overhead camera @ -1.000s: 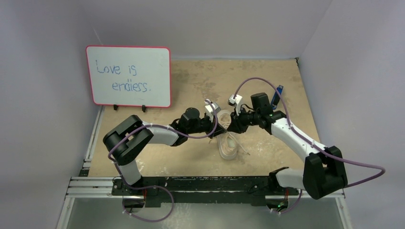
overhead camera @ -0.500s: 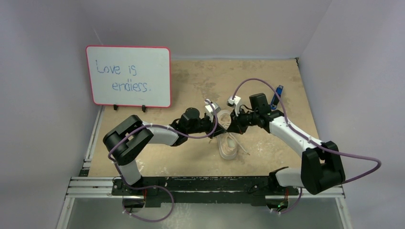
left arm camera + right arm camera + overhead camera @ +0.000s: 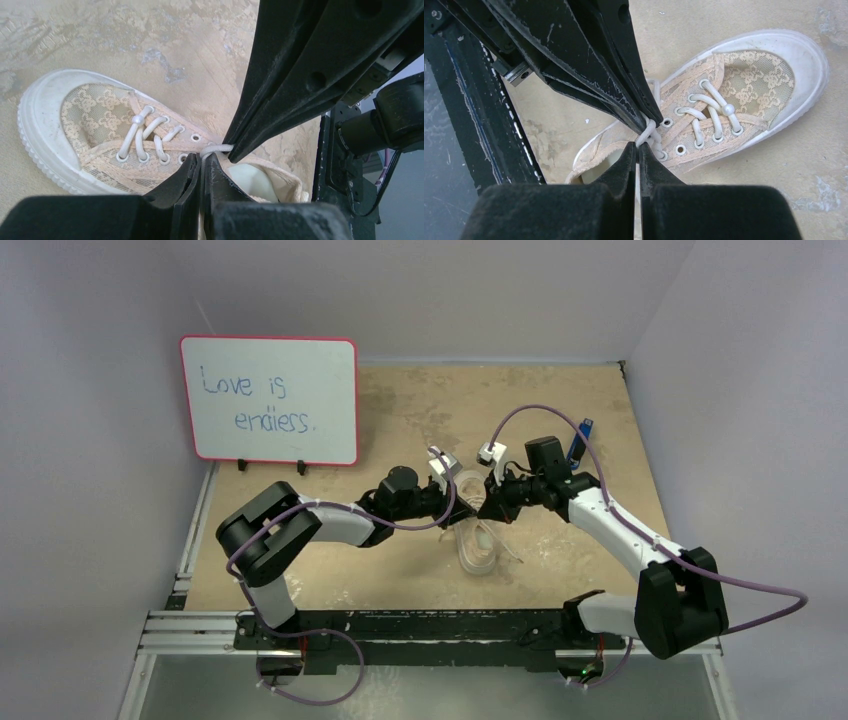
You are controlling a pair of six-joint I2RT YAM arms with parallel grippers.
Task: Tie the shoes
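The pale pink-beige sneaker (image 3: 478, 543) lies on the tan table, heel toward the near edge. It also shows in the left wrist view (image 3: 95, 117) and the right wrist view (image 3: 749, 85). My left gripper (image 3: 202, 159) is shut on a white lace (image 3: 218, 148) just above the top eyelets. My right gripper (image 3: 638, 147) is shut on the lace (image 3: 647, 134) at the same spot. The two grippers meet tip to tip over the shoe's opening, left (image 3: 462, 502) and right (image 3: 485, 508). Part of the shoe's middle is hidden under them.
A whiteboard with a red rim (image 3: 268, 400) stands at the back left. A small blue object (image 3: 582, 438) stands at the back right near the wall. A loose lace end (image 3: 508, 552) trails right of the shoe. Metal rails (image 3: 200, 625) run along the near edge.
The right arm has shifted slightly, its wrist easing a little to the right. Both grippers stay shut on the lace over the shoe. The left arm has barely moved.
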